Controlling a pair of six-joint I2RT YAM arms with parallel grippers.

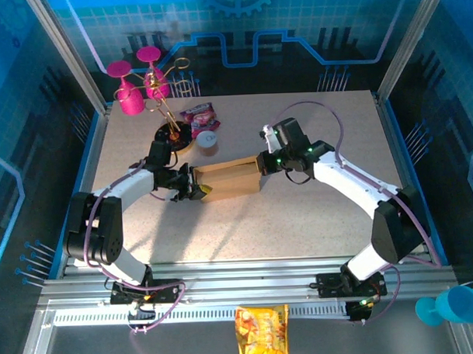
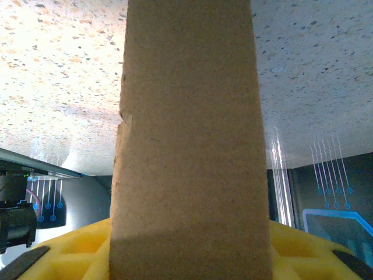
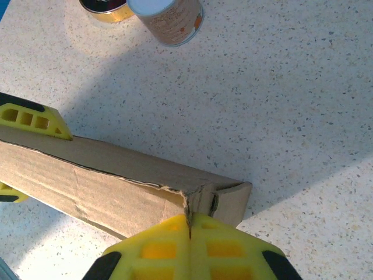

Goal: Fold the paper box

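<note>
The paper box (image 1: 230, 179) is a brown cardboard shape held just above mid-table between both arms. My left gripper (image 1: 196, 191) is shut across its left end; in the left wrist view the cardboard (image 2: 189, 146) rises between the yellow fingers (image 2: 70, 254) and hides the gap. My right gripper (image 1: 261, 164) is shut on the right end. In the right wrist view its yellow pads (image 3: 169, 245) press together on a thin torn wall at the corner of the box (image 3: 116, 181). The left gripper's fingers (image 3: 35, 119) show at the box's far end.
Behind the box stand a brown can with a pale lid (image 1: 208, 141) (image 3: 169, 17), a dark round base with a gold stand (image 1: 175, 136), a pink snack packet (image 1: 199, 114) and pink glasses (image 1: 132, 87). An orange-yellow packet (image 1: 262, 331) and a blue cup (image 1: 451, 305) lie off the near edge.
</note>
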